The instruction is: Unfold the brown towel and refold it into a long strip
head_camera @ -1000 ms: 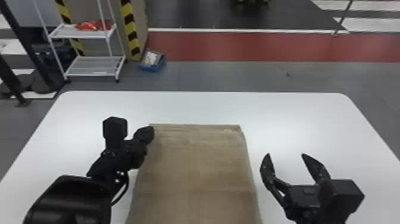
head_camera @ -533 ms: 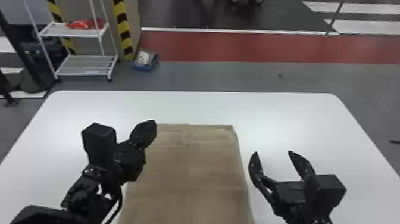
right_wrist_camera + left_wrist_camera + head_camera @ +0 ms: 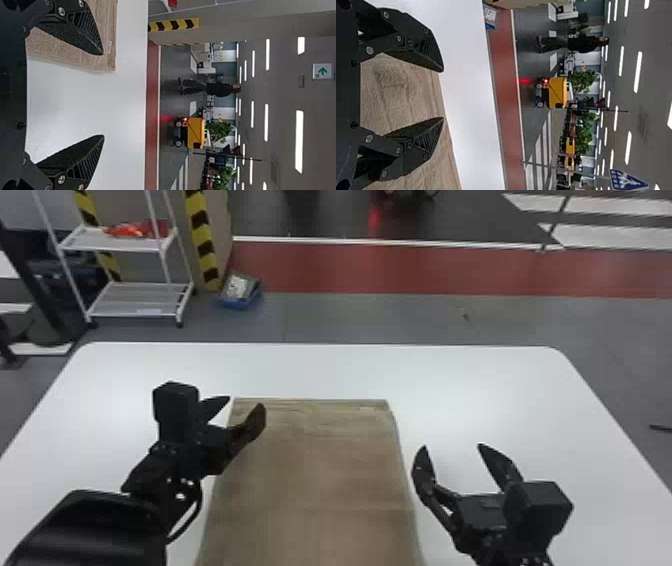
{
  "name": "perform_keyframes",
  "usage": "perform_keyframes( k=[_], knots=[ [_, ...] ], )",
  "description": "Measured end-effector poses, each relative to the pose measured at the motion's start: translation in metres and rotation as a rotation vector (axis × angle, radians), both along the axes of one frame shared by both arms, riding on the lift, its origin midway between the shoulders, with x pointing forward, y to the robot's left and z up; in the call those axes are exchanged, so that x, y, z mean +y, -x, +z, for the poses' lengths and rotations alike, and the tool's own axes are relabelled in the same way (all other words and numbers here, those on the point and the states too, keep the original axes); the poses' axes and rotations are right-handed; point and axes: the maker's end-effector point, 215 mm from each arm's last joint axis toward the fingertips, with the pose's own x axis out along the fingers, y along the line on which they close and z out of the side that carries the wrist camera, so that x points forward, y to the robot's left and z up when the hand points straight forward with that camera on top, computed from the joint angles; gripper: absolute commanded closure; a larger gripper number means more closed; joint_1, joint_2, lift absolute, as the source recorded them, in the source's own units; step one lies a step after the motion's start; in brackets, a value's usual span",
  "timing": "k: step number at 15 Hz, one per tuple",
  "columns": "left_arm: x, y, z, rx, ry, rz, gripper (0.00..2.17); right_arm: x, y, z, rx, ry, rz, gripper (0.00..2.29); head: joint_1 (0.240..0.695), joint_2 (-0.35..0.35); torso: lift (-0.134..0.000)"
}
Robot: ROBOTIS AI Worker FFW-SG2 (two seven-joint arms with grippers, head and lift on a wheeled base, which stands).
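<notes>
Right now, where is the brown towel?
In the head view, the brown towel lies on the white table, between the left gripper and right gripper.

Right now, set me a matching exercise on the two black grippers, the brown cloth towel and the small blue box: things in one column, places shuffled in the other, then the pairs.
1. black left gripper
2. black right gripper
3. brown cloth towel
4. small blue box

A. open, to the right of the towel
B. on the grey floor, beyond the white table
C. open, by the towel's far left corner
D. lying flat on the table

Pairs: 1-C, 2-A, 3-D, 4-B
</notes>
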Motion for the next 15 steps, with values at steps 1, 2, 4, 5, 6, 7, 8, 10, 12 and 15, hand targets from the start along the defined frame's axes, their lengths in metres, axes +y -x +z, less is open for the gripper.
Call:
perform_keyframes(
  k=[1, 2, 4, 5, 6, 7, 8, 10, 12, 15],
  knots=[
    [0.009, -0.009, -0.006, 0.013, -0.002, 0.014, 0.28, 0.0, 0.0, 0.0, 0.001, 0.001, 0.0, 0.14, 0.695, -0.026, -0.123],
    [0.015, -0.015, -0.012, 0.025, -0.002, 0.019, 0.38, -0.001, 0.0, -0.001, 0.002, 0.001, -0.001, 0.14, 0.695, -0.02, -0.123],
    [0.022, -0.021, -0.024, 0.052, 0.005, 0.023, 0.41, -0.002, 0.0, -0.002, 0.005, 0.001, -0.004, 0.14, 0.695, -0.011, -0.123],
    [0.022, -0.022, -0.028, 0.06, 0.012, 0.018, 0.41, -0.003, 0.001, -0.002, 0.006, 0.001, -0.006, 0.14, 0.695, -0.009, -0.123],
    [0.019, -0.023, -0.03, 0.066, 0.024, 0.008, 0.41, -0.003, 0.001, -0.002, 0.007, 0.001, -0.007, 0.14, 0.695, -0.012, -0.123],
    [0.018, -0.024, -0.031, 0.07, 0.032, 0.003, 0.41, -0.003, 0.001, -0.003, 0.008, 0.001, -0.008, 0.14, 0.695, -0.014, -0.123],
    [0.017, -0.025, -0.031, 0.071, 0.035, 0.003, 0.41, -0.002, 0.001, -0.003, 0.009, 0.001, -0.008, 0.14, 0.695, -0.015, -0.123],
    [0.018, -0.029, -0.033, 0.076, 0.035, 0.005, 0.42, -0.002, 0.001, -0.004, 0.01, 0.001, -0.008, 0.14, 0.695, -0.014, -0.123],
    [0.021, -0.033, -0.038, 0.088, 0.033, 0.009, 0.63, -0.003, 0.002, -0.004, 0.013, 0.003, -0.01, 0.14, 0.695, -0.013, -0.123],
    [0.022, -0.033, -0.045, 0.101, 0.032, 0.011, 0.64, -0.004, 0.002, -0.005, 0.013, 0.003, -0.011, 0.14, 0.695, -0.011, -0.123]
  ],
)
